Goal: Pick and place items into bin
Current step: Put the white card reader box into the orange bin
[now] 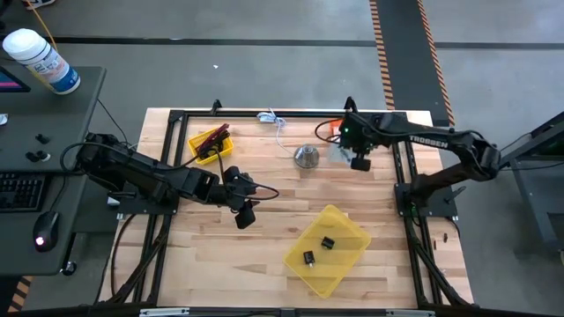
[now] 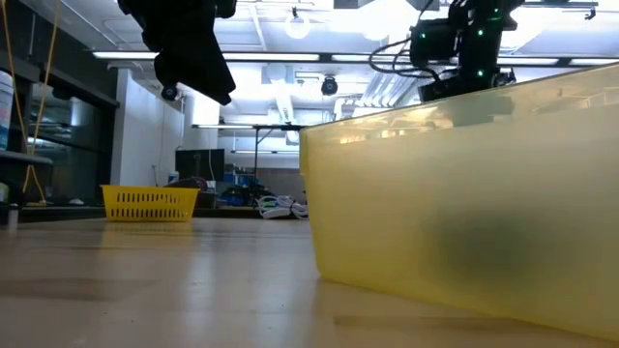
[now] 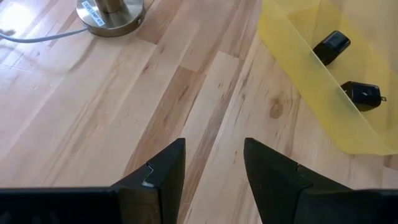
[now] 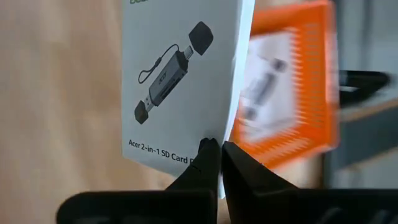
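Observation:
A yellow bin (image 1: 345,255) lies on the wooden table at the near right, with two black cubes (image 1: 327,243) (image 1: 309,258) inside; the left wrist view shows them too (image 3: 331,45) (image 3: 362,94). Left of the bin, my left gripper (image 1: 245,217) (image 3: 212,155) hovers open over bare wood. At the far right, beside an orange basket (image 1: 328,130), my right gripper (image 1: 359,162) (image 4: 219,148) is shut on a white card (image 4: 180,74) printed with a card-reader picture. A second card (image 4: 267,81) lies in the orange basket (image 4: 311,74). My right gripper pinches the white card between its two fingertips at one corner (image 4: 200,134), beside the card's long edge. Only the fingertips are on it. The card reaches away from the fingers and is lifted clear of the table and the orange basket.
A small yellow basket (image 1: 210,143) with a maroon stick in it stands at the far left. A silver dome (image 1: 306,157) sits at the far middle, a thin cord (image 1: 275,119) running behind it. Bare wood lies between my left gripper and the bin.

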`<state>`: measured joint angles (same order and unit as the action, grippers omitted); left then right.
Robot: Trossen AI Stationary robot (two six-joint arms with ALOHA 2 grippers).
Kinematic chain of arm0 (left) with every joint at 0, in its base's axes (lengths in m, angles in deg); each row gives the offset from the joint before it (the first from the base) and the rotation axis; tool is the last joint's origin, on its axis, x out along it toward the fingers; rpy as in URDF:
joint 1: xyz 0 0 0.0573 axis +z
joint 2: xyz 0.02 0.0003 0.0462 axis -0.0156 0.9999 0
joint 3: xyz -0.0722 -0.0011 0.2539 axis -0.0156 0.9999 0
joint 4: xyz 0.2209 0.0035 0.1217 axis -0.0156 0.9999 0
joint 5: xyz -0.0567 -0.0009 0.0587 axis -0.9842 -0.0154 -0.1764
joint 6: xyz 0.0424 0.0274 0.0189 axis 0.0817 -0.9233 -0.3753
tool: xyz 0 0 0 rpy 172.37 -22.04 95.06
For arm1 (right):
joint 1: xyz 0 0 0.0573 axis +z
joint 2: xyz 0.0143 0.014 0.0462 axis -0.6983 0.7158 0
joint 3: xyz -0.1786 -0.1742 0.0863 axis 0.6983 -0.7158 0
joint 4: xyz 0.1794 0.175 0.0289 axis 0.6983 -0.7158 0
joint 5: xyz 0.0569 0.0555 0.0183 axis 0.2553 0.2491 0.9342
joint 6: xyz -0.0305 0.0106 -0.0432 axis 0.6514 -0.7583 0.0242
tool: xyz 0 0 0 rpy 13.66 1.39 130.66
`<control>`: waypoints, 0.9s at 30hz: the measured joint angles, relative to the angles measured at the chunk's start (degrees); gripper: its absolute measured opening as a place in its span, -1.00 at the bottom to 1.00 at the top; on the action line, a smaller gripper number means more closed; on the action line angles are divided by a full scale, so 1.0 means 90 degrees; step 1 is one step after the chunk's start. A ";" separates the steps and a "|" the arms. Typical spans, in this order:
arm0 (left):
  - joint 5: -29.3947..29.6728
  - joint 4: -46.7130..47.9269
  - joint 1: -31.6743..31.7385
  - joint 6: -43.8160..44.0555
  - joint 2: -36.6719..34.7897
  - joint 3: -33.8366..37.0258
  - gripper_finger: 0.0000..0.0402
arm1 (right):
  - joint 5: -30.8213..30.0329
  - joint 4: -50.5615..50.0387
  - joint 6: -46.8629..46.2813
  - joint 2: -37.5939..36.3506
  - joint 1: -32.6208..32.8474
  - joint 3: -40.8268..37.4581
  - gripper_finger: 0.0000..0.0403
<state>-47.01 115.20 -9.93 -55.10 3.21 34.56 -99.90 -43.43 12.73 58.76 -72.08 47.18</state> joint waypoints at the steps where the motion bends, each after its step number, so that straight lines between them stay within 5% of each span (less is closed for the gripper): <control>1: -0.0004 0.0000 0.0002 0.0000 0.0000 0.0000 -0.26 | -0.0191 0.0022 0.0273 0.0000 -0.0115 0.0000 -1.00; 15: -0.0198 -0.0002 0.0002 0.0051 0.0000 0.0000 -0.26 | -0.0980 0.1271 0.2735 0.0000 -0.1106 0.0012 -1.00; 27: -0.0264 -0.0005 0.0000 0.0051 0.0000 0.0000 -0.26 | -0.0729 0.1507 0.3354 0.0015 -0.1546 0.0015 -1.00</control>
<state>-49.39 115.15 -9.93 -54.65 3.21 34.56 -106.47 -29.87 42.92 58.89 -85.99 47.31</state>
